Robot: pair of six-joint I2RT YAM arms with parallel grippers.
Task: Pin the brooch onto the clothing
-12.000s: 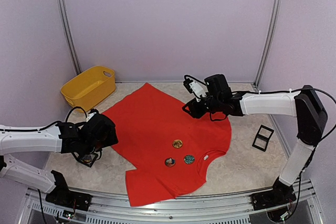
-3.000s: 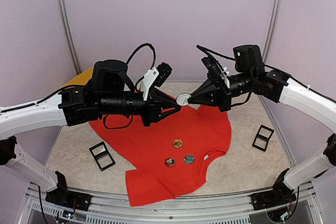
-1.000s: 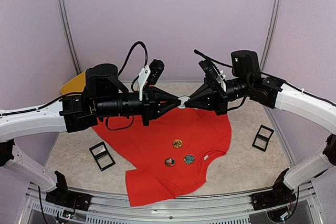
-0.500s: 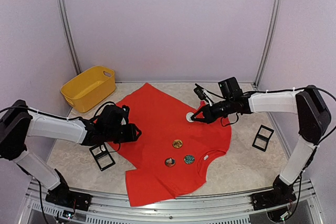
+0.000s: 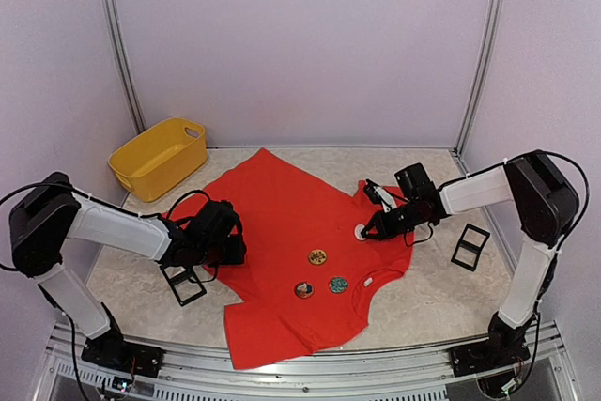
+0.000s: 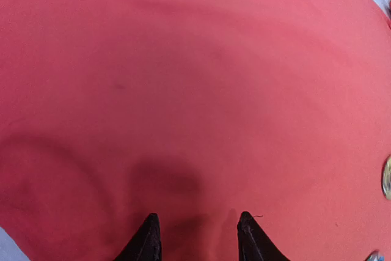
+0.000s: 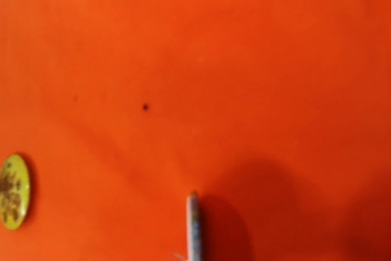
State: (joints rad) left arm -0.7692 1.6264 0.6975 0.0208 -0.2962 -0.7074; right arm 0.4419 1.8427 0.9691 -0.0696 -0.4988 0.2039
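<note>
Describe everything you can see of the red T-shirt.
The T-shirt is bright red soft cloth, short-sleeved, spread flat, askew on the table, small white label at its collar. Three round brooches lie on it. The open left gripper sits at its left edge; the right gripper holds a pale brooch over its right side.

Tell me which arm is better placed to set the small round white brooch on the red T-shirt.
Right. The right gripper holds the small round white brooch low over the red cloth T-shirt. The left gripper, open and empty, sits at the shirt's opposite side.
</note>
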